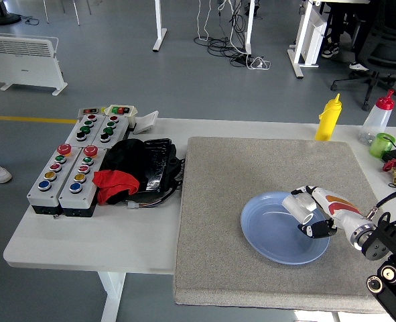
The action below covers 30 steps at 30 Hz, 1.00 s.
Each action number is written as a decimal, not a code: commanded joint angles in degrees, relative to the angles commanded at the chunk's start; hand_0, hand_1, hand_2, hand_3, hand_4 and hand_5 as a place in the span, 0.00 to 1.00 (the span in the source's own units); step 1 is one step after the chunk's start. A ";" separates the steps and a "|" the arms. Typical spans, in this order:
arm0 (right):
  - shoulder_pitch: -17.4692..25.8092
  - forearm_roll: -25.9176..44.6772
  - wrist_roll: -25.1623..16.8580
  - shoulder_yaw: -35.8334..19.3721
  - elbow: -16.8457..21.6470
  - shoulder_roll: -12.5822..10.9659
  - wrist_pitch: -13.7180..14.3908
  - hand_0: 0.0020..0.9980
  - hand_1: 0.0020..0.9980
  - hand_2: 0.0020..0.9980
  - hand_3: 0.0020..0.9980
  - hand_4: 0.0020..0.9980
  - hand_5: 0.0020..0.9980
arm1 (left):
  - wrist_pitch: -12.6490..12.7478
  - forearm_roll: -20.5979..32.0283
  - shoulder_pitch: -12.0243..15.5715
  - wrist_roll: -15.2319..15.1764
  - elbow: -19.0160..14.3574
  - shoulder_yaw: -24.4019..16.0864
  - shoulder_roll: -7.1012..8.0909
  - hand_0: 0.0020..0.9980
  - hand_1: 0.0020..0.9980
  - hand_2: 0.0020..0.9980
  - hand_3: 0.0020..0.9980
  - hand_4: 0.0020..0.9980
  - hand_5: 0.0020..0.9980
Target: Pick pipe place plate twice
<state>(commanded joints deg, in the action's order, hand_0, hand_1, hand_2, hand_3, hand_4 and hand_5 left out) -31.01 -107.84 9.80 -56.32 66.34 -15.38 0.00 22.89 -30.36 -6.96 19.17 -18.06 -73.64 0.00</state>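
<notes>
While over one plate (271, 240), right hand (316, 216) fingers grip one pipe (297, 206).

One plate (271, 235), one pipe (298, 206), two squeeze bottles (327, 118) — four button boxes (53, 176).

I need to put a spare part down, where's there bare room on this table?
Free: the grey mat left of and behind the blue plate, and the white tabletop in front of the button boxes. Crowded: the right edge, with the right hand, pipe and bottles.
</notes>
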 joint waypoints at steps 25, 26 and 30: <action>-0.04 0.50 0.58 -7.39 -1.39 -3.64 -2.22 1.00 0.93 1.00 0.99 0.82 0.31 | 0.17 0.88 -0.21 0.09 -0.04 0.70 0.00 0.64 0.52 0.48 0.65 0.44 1.00; -0.08 0.45 0.65 -7.50 -1.64 -3.77 -2.36 1.00 0.93 1.00 0.99 0.82 0.31 | 0.17 0.89 -0.21 0.10 -0.04 0.72 0.00 0.64 0.52 0.48 0.65 0.44 1.00; -0.34 0.37 1.11 -8.08 -4.66 -5.02 -4.12 1.00 0.93 1.00 0.97 0.81 0.31 | 0.34 0.96 -0.09 0.19 -0.09 0.75 0.00 0.64 0.52 0.48 0.65 0.44 1.00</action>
<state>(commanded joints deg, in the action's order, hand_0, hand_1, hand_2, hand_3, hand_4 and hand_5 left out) -31.35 -107.47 10.91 -64.40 61.69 -20.40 -4.12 23.23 -29.40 -7.05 19.36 -18.15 -72.89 0.00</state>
